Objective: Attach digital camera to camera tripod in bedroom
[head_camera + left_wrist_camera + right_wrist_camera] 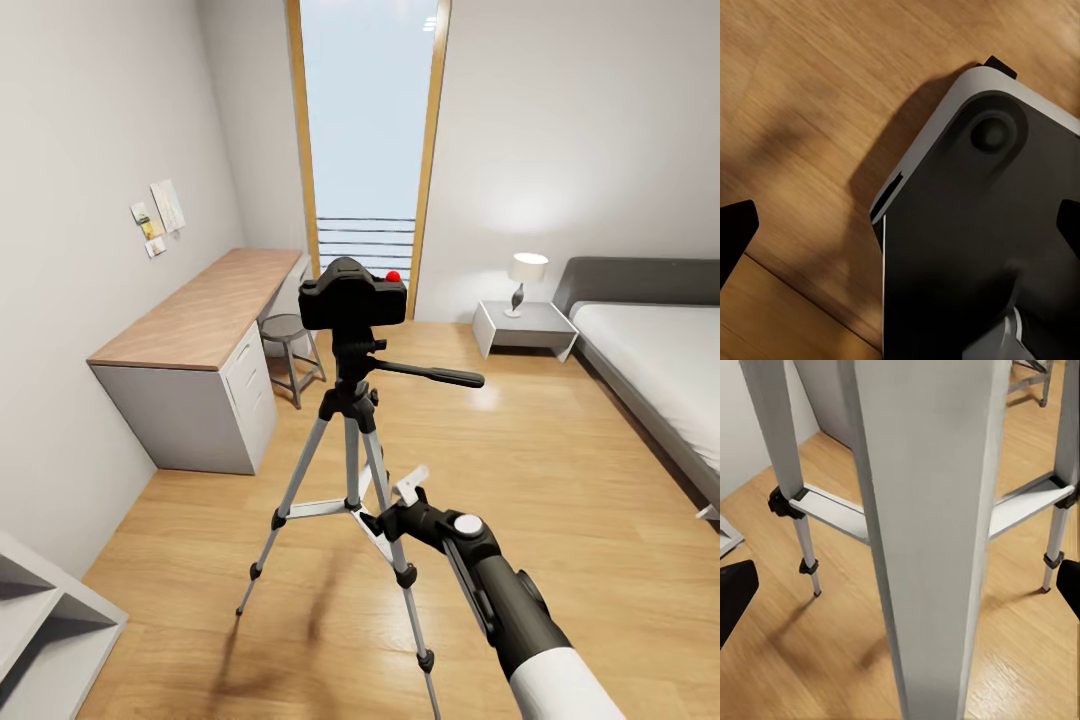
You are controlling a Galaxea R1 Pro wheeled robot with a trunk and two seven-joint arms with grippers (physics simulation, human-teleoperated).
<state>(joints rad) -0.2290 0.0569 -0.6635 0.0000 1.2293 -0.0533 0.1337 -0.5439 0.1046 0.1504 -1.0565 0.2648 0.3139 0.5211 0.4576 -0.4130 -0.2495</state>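
Camera sits on the tripod head, red button on top, pan handle pointing toward the bed. Tripod stands on the wood floor mid-room, between the counter at the wall and the bed. Window lies beyond it, with a stool beside the counter.

Right claw is at the near tripod leg, at spreader-brace height. In the right wrist view the leg lies between the two fingertips, which stand wide apart, not touching it.

Left claw points down at the floor and the robot base, fingertips spread and empty.
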